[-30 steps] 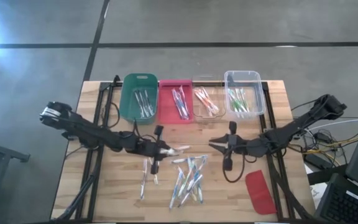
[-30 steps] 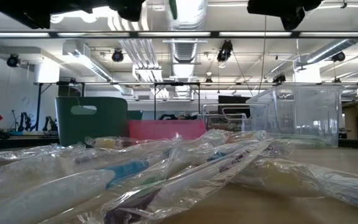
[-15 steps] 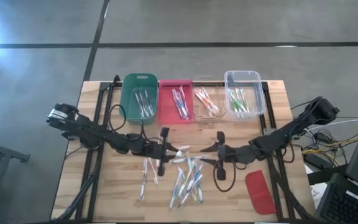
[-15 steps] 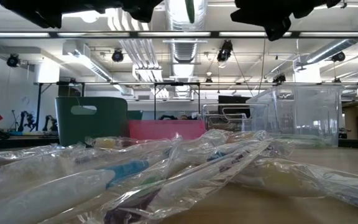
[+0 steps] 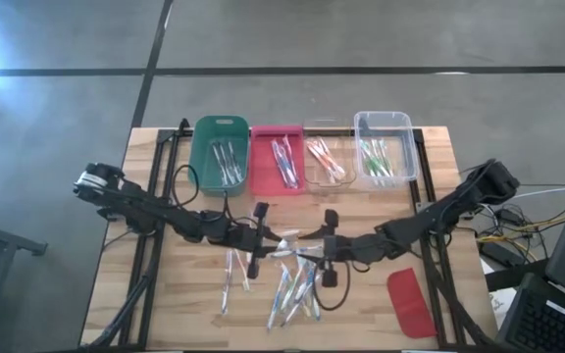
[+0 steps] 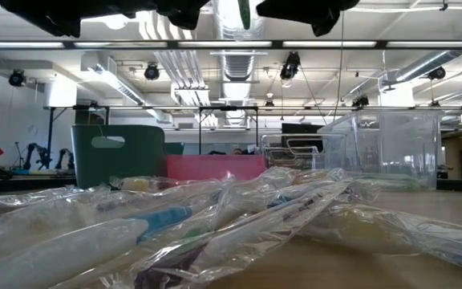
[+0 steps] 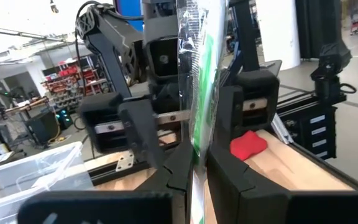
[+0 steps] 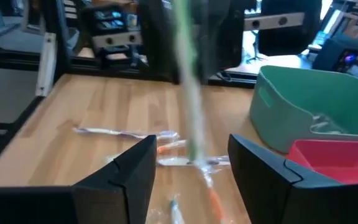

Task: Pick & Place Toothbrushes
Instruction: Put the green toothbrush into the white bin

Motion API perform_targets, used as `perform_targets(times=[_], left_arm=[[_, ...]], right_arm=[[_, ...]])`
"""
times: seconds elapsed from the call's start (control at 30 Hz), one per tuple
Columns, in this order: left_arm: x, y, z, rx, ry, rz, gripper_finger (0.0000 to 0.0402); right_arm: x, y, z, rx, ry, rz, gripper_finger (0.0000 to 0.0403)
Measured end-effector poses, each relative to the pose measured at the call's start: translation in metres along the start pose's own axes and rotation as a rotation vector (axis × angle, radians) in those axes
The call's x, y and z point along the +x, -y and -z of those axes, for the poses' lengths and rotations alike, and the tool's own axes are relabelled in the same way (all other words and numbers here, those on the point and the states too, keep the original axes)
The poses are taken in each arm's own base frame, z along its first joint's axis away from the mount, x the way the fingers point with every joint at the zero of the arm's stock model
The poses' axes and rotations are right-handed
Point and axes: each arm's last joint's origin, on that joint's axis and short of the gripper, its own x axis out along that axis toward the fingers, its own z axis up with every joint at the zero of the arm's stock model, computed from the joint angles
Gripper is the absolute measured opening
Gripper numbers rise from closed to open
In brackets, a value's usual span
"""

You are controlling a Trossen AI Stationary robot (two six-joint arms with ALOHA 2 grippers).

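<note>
Wooden tabletop (image 5: 165, 304) sat on a grey concrete floor, w/ four bins along its far edge: green bin (image 5: 221, 154), pink bin (image 5: 276, 157), small clear bin (image 5: 325, 159), big clear bin (image 5: 385, 147), each already holding some toothbrushes. You had the left gripper (image 5: 260, 238) above mid-table, clamped on a green-accent wrapped toothbrush (image 7: 199, 87); left wrist view showed the fingers pinching it upright. Your right gripper (image 5: 328, 261) was spread wide, just beside the left one, w/ that brush lined up between its fingers (image 8: 263, 165) in the right wrist view; looked like a handover.

Risk, as I judged it: a release before the right one closed would've dropped the brush onto the loose pile (image 5: 297, 279) below. Slick wrap could also slip or twist in the pinch.

Room: grippers sat very near each other, so collision margin was thin. Red lid (image 5: 410, 302) lay well apart near the right front. Bare wood on the left front was free.
</note>
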Motion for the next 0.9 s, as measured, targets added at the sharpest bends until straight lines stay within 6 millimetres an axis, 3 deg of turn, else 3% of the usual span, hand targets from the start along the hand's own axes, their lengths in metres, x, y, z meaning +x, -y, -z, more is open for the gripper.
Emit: perform_targets(times=[0.47, 0.9], left_arm=[[0.000, 0.001, 0.000, -0.016, 0.012, 0.027, 0.0037], [0.000, 0.001, 0.000, -0.015, 0.007, 0.023, 0.0037]], right_arm=[[0.033, -0.005, -0.002, -0.048, -0.029, 0.042, 0.0141], [0.031, -0.004, -0.007, -0.055, -0.029, 0.034, 0.0021]])
